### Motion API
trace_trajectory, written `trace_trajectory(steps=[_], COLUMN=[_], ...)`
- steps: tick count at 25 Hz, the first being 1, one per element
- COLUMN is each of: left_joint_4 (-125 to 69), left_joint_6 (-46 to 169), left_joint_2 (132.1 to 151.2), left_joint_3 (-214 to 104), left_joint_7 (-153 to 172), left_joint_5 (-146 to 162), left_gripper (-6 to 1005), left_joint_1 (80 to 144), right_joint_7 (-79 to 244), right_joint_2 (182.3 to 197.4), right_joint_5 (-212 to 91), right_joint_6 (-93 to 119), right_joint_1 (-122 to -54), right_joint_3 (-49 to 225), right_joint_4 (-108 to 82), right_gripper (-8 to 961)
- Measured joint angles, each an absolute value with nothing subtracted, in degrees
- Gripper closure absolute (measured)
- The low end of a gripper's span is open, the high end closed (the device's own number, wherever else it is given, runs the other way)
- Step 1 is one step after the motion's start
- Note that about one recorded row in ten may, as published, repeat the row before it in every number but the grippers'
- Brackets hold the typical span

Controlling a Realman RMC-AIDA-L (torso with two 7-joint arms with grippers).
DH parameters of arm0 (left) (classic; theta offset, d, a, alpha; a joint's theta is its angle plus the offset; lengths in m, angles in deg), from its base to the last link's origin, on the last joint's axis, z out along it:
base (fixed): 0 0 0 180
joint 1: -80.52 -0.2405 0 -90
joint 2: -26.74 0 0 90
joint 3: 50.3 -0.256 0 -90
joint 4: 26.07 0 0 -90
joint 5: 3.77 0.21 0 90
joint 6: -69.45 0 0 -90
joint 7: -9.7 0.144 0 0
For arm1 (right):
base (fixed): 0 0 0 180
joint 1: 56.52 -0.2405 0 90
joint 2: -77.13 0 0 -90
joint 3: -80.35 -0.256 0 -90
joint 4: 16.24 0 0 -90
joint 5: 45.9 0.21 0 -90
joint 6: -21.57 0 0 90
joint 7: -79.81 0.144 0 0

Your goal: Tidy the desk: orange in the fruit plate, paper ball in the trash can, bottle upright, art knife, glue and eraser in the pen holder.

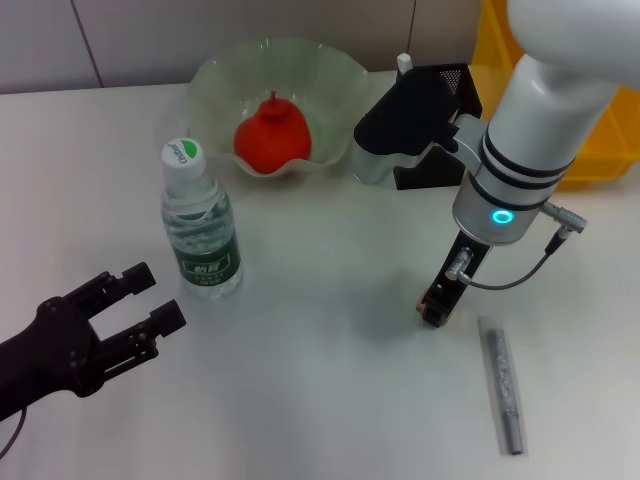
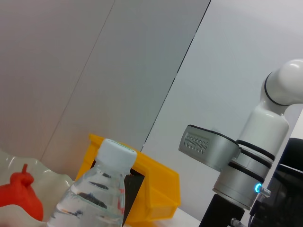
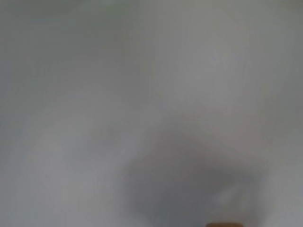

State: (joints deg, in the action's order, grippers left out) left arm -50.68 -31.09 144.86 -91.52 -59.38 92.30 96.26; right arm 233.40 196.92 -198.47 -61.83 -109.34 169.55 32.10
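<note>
The red-orange orange (image 1: 272,133) lies in the pale green fruit plate (image 1: 215,75) at the back. In front of the plate the clear bottle (image 1: 200,230) with its white cap stands upright. My left gripper (image 1: 160,296) is open, raised at the front left, a little short of the bottle. My right gripper (image 1: 436,305) points straight down onto the table at centre right, with a small tan piece (image 1: 421,297) at its tip. The grey art knife (image 1: 503,385) lies flat to its right. The black mesh pen holder (image 1: 445,95) stands behind with a white stick (image 1: 403,65) in it. The paper ball is out of view.
A yellow bin (image 1: 605,140) sits at the back right behind my right arm. The arm's wrist housing (image 1: 385,140) covers part of the pen holder. The left wrist view shows the bottle (image 2: 102,194), orange (image 2: 21,194), yellow bin (image 2: 151,184) and right arm (image 2: 255,161).
</note>
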Motion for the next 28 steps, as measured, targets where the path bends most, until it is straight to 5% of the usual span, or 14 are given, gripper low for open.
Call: trace_trajectory(steps=[28], left_joint_4=[-50.7], left_joint_6=[-31.5], left_joint_2=[144.86], left_joint_3=[-91.4], left_joint_7=[-59.4], left_joint_5=[92.3], left_gripper=[212], left_joint_1=[96.3], right_joint_7=[234.8], right_joint_2=[196.33], right_joint_5=[-202.8], right_joint_6=[-64.8], right_joint_1=[-102.8], right_joint_3=[158.2], right_joint_4=[60.6], right_gripper=[672])
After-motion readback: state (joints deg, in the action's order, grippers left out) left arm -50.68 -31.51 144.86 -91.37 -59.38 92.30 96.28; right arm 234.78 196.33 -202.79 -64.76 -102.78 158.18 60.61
